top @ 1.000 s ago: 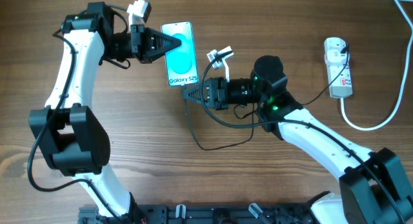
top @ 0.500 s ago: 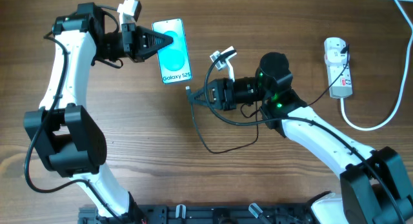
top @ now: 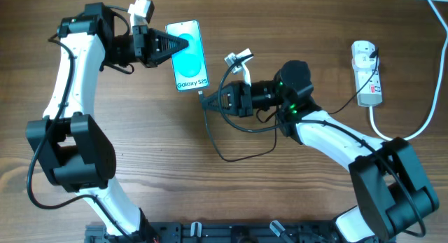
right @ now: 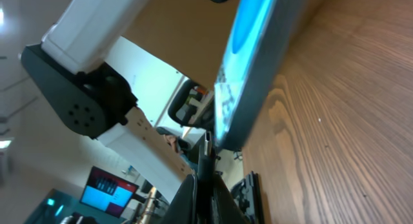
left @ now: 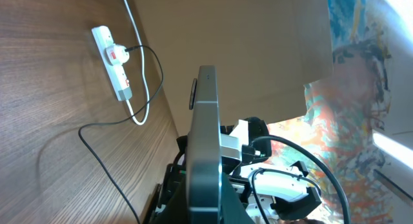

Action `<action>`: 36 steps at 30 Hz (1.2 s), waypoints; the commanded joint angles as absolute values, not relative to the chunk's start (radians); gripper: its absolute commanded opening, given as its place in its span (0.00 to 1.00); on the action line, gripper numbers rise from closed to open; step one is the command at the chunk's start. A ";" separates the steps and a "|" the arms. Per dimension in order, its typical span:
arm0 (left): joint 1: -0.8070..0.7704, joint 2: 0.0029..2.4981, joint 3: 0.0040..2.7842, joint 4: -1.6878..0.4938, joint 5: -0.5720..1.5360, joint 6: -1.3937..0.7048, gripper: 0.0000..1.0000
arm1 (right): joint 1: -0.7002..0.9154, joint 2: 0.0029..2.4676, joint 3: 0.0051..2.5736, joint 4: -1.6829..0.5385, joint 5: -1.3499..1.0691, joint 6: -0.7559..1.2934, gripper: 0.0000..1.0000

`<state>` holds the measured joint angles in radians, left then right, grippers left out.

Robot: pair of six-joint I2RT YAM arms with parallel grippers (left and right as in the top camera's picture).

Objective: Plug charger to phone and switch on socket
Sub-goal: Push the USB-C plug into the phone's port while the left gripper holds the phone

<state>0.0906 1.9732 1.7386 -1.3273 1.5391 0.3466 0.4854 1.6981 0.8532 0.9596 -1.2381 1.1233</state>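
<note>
The charger (top: 224, 159) is what my right tool (top: 210, 101) has hold of, fingers pressed together on its thin end so that the tiny connector (right: 206, 141) pokes out past the tips; on the right wrist view that connector sits just under the bottom edge of the phone (top: 187, 55), and I cannot tell whether it touches; my left tool (top: 170, 48) is clamped on the phone's left long edge, glowing screen facing up to the overhead camera with "Galaxy S25" readable; I cannot tell whether the phone rests on the desk (top: 140, 173); away from the phone, the black cable loops slack over the wood below the right arm; the socket (top: 367, 73) lies well off to the phone's right, red switch (left: 111, 54) on top, its white lead (top: 399, 136) curling beyond.
</note>
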 commanded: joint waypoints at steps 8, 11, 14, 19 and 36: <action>0.075 1.980 1.753 -1.327 1.577 0.359 0.04 | 0.485 1.711 0.855 0.921 -1.231 1.177 0.04; 0.064 1.980 1.753 -1.327 1.577 0.360 0.04 | 0.485 1.711 0.855 0.923 -1.229 1.178 0.04; 0.059 1.980 1.753 -1.327 1.577 0.360 0.04 | 0.485 1.711 0.855 0.923 -1.229 1.177 0.04; 0.059 1.980 1.753 -1.322 1.577 0.360 0.04 | 0.485 1.711 0.855 0.928 -1.229 1.177 0.04; 0.060 1.980 1.753 -1.266 1.577 0.299 0.04 | 0.494 1.711 0.855 0.927 -1.235 1.179 0.04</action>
